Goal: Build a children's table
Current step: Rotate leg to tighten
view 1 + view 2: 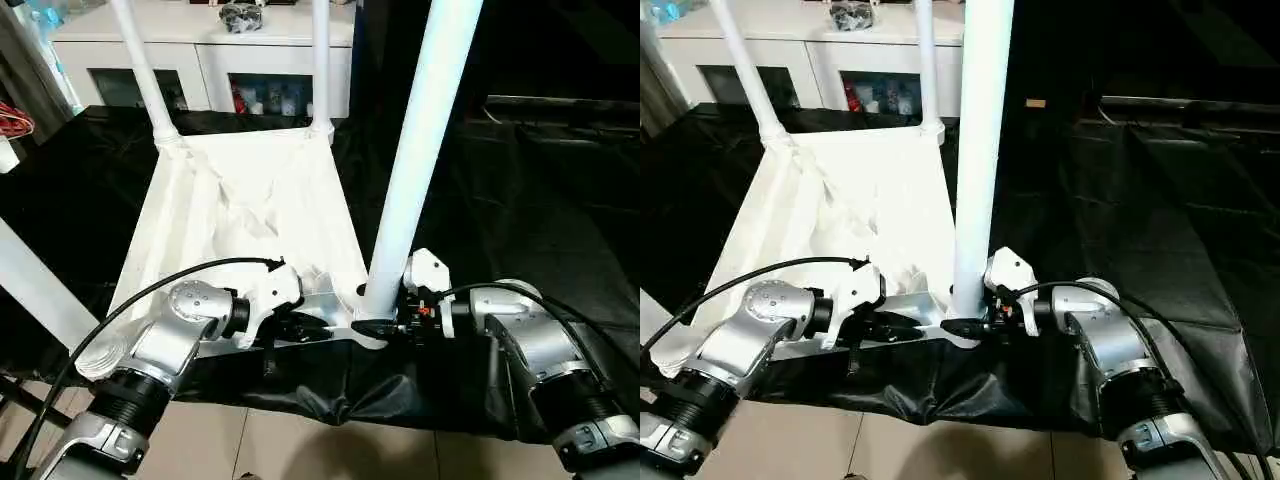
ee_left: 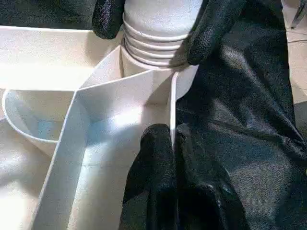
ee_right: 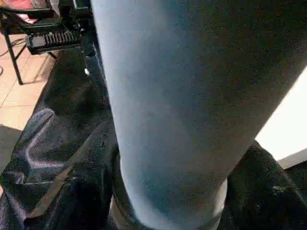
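The white tabletop (image 1: 150, 230) lies upside down on the black-draped table, ribs up. Two white legs (image 1: 145, 70) (image 1: 320, 60) stand upright in its far corner sockets. A third leg (image 1: 420, 150) stands in the near right corner socket, its threaded end (image 2: 153, 48) showing above the socket. My right gripper (image 1: 380, 325) is shut around that leg's base, with a black finger (image 2: 108, 19) on either side of the threads. My left gripper (image 2: 172, 136) is shut on the thin near wall of the tabletop, just left of that corner. The near left socket (image 1: 100, 350) holds a leg.
Another white leg stands in the tabletop's near left corner. A white cabinet (image 1: 200, 50) stands behind the table. The black cloth (image 1: 520, 200) stretches to the right. The table's front edge (image 1: 300, 400) runs just under my wrists, with tiled floor (image 1: 300, 445) below.
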